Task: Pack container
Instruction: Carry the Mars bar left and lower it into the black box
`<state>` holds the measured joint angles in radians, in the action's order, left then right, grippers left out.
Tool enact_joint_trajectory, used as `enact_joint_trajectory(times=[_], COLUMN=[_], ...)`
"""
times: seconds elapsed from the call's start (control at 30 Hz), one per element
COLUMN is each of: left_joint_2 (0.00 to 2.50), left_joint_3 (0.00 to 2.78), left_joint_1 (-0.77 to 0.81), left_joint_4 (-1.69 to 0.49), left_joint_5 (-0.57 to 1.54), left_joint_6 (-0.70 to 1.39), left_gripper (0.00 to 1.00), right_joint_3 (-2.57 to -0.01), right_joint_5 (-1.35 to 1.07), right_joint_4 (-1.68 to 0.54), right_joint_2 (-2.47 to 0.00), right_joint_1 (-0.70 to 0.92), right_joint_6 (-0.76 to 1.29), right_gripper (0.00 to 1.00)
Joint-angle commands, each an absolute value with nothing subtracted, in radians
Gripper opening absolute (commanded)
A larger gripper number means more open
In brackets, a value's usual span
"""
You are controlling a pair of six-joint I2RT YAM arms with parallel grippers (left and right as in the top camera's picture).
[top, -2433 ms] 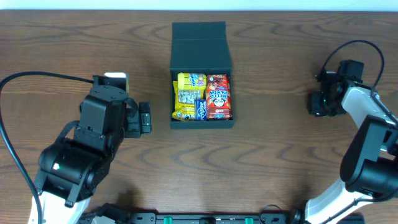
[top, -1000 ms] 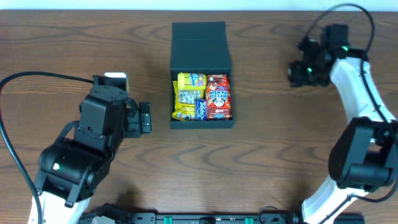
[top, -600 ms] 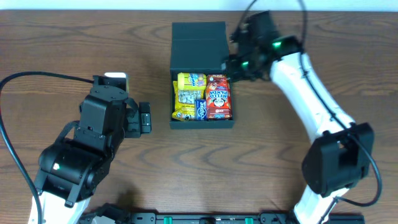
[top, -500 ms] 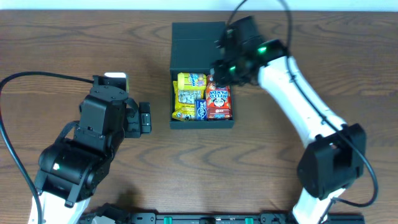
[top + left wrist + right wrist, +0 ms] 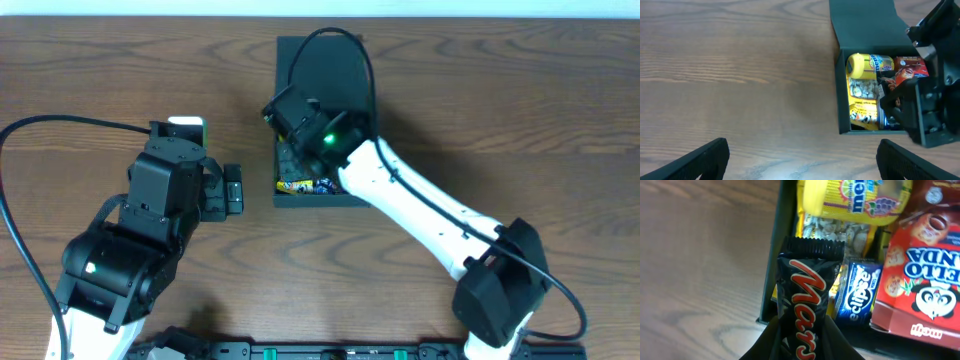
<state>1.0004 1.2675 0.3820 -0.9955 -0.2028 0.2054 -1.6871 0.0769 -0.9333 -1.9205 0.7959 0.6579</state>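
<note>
Gripping a Mars bar (image 5: 807, 305) by its near end, the right end effector (image 5: 300, 120) is closed on the black wrapper, whose crimped far end points away from the fingers (image 5: 765, 342). In the right wrist view the bar lies across the near wall of the container (image 5: 345, 75), partly over the wood outside and partly over the snacks inside. Whether it touches the wall or the packs I cannot tell.

The container, a matte black box with low walls, sits on the table (image 5: 520, 120) near the middle of its far edge. Its flap lid is laid open toward that edge. Inside, a yellow Mentos pack (image 5: 860, 200) lies at the far left, with a yellow bag of pale candies (image 5: 862, 90) just beside it toward the near wall. A blue Eclipse pack (image 5: 860, 292) stands between the bag and a red Hello Panda carton (image 5: 920, 280), which fills the right side.

The left end effector (image 5: 232, 190) is open, its two fingers spread wide at the bottom corners of the left wrist view. It holds nothing and sits over bare wood left of the container, apart from it.
</note>
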Motion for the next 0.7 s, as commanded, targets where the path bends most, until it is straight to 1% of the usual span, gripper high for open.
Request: enact_joint_trajectory(times=[0.0, 0.5, 0.53, 0.57, 0.6, 0.63, 0.67], left_joint_2=[1.0, 1.0, 1.0, 1.0, 1.0, 1.0, 1.0], left_joint_3=[1.287, 1.287, 1.287, 1.287, 1.287, 1.287, 1.287], left_joint_1=[0.38, 0.38, 0.38, 0.38, 0.38, 0.38, 0.38], left_joint_4=[-0.999, -0.999, -0.999, -0.999, -0.999, -0.999, -0.999], left_joint_5=[-0.217, -0.217, -0.217, -0.217, -0.217, -0.217, -0.217], left_joint_6=[0.194, 0.194, 0.194, 0.194, 0.194, 0.194, 0.194], left_gripper=[0.95, 0.95, 0.95, 0.95, 0.95, 0.95, 0.95], right_joint_3=[-1.663, -1.638, -1.638, -1.638, -1.638, -1.638, -1.638], right_joint_5=[0.202, 0.21, 0.21, 0.21, 0.21, 0.21, 0.21], right_joint_4=[-0.927, -0.883, -0.883, -0.882, -0.881, -0.881, -0.881], right_joint_2=[-1.921, -2.042, -2.045, -2.046, -2.047, -2.047, -2.047], right_joint_1=[0.817, 0.813, 0.812, 0.811, 0.81, 0.81, 0.81], right_joint_6=[0.766, 0.762, 0.762, 0.762, 0.762, 0.762, 0.762], right_gripper=[0.11, 0.14, 0.15, 0.19, 0.31, 0.5, 0.62])
